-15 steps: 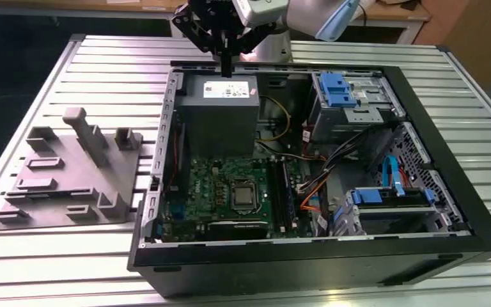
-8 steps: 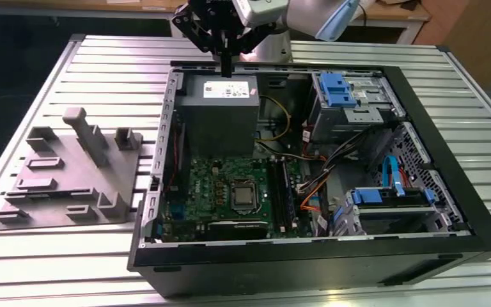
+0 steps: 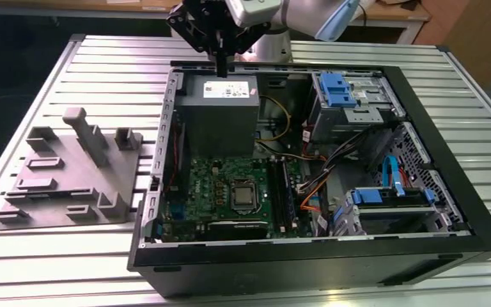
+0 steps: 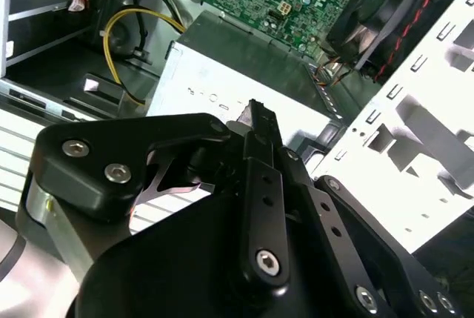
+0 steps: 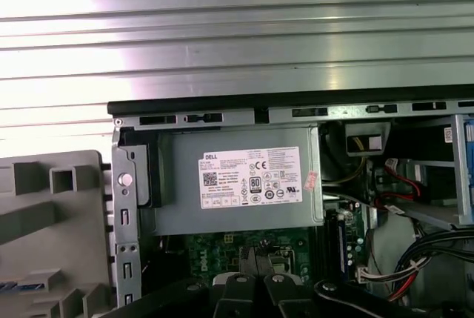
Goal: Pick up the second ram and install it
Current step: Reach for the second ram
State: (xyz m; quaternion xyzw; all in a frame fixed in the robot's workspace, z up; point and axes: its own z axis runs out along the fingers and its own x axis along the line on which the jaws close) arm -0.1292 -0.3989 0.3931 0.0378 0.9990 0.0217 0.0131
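In the exterior view my black linkage gripper (image 3: pixel 222 70) hangs over the far end of the grey metal power supply (image 3: pixel 218 109), jaws pressed together, nothing visible between them; in the second wrist view its fingers (image 4: pixel 261 184) agree; in the first wrist view a bluish strip in the grey plastic fixture tray (image 5: pixel 44 214) is probably the second ram (image 5: pixel 10 286), though I'm unsure; I judge it light, stiff, fragile; grip mid-length, off the contacts.
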